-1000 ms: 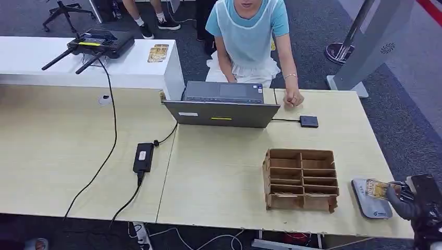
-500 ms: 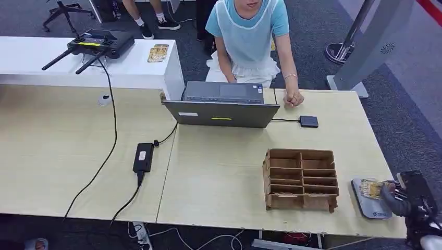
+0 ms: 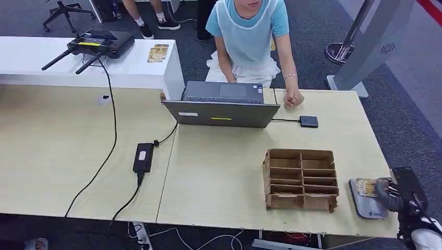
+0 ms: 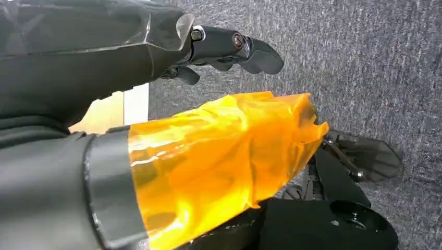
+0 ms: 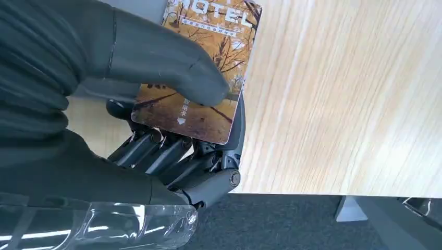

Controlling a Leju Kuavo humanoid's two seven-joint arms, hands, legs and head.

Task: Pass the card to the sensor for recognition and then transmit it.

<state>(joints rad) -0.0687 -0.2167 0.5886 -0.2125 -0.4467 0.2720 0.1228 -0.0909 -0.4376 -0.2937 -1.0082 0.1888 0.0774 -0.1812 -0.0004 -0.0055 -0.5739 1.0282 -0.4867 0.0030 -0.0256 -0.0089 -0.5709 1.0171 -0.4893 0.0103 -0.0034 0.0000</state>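
My right hand (image 3: 392,191) holds a yellow-brown hotel card (image 3: 366,187) over the grey sensor pad (image 3: 366,204) at the table's right front corner. In the right wrist view the thick thumb (image 5: 167,62) presses the card (image 5: 208,67) against the dark fingers (image 5: 177,151) beneath it. Whether the card touches the pad I cannot tell. My left hand (image 4: 229,47) hangs over the grey carpet, fingers loosely extended and holding nothing; orange film (image 4: 219,156) wraps its thumb.
A brown cardboard organiser (image 3: 301,179) with several slots stands just left of the pad. A person (image 3: 250,36) sits behind a laptop (image 3: 221,107), one hand (image 3: 293,99) on the table. A small black box (image 3: 308,121), a power brick (image 3: 142,157) and cables lie further left.
My right hand has moved slightly left and come down a little, keeping the card over the pad. The person and the other things have not moved.
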